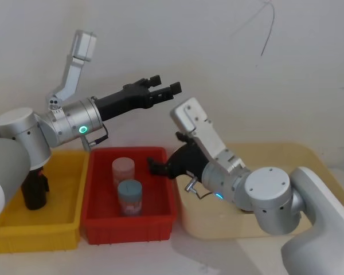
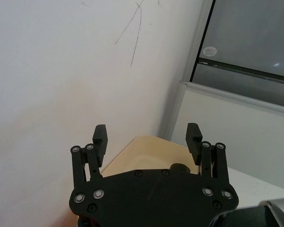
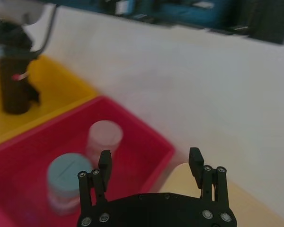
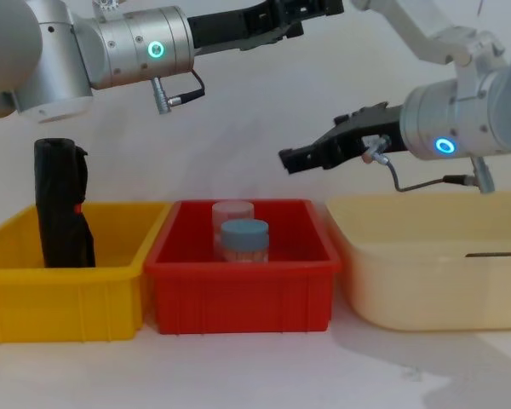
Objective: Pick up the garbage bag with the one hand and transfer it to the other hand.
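Above the red plastic bin (image 1: 126, 224), we hold our left end effector (image 1: 165, 84) and right end effector (image 3: 149, 160) open and empty; the black folded umbrella stands upright in the yellow plastic bin (image 1: 34, 238).

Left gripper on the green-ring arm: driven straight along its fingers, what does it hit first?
Probably the white wall. The open left gripper points upward, passing above the cream plastic tub and the right gripper, with nothing between as far as shown; depth is unclear.
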Tool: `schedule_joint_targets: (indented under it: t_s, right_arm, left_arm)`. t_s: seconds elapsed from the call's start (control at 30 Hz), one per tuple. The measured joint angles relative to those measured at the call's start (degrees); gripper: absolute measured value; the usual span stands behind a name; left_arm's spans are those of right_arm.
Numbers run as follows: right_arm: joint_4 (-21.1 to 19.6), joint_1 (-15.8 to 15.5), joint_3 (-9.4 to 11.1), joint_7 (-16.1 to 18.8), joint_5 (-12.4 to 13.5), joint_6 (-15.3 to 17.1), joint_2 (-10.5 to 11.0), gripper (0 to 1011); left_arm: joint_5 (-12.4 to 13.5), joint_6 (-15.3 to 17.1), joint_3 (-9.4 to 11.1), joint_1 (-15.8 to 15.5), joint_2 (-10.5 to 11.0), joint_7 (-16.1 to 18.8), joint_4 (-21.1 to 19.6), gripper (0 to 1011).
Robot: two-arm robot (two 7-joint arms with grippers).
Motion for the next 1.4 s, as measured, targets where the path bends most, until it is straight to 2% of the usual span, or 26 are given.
schedule_joint_targets:
  t_s: [0.17, 0.37, 0.63, 1.03, 1.4]
  right_arm:
    - [0.08, 0.87, -1.61, 3.79, 0.61, 2.53, 0.71, 1000]
    - [1.37, 1.92, -2.85, 6.67, 1.2, 3.93, 1.32, 1000]
    - [3.14, 2.98, -3.62, 8.84, 1.97, 4.65, 1.59, 1000]
    - [4.65, 4.16, -3.82, 12.25, 4.63, 5.64, 1.21, 1000]
    - [7.22, 5.35, -4.57, 13.26, 5.67, 5.8, 0.32, 1000]
  left_arm:
    - [0.0, 0.0, 0.0, 0.0, 0.0, 0.0, 0.0, 1001]
    - [0.0, 0.0, 0.0, 0.0, -0.01, 0.0, 0.0, 1001]
    - [0.0, 0.0, 0.0, 0.0, -0.01, 0.0, 0.0, 1001]
    - [0.0, 0.0, 0.0, 0.0, 0.0, 0.0, 0.0, 1002]
    - [0.0, 0.0, 0.0, 0.0, 0.0, 0.0, 0.0, 1001]
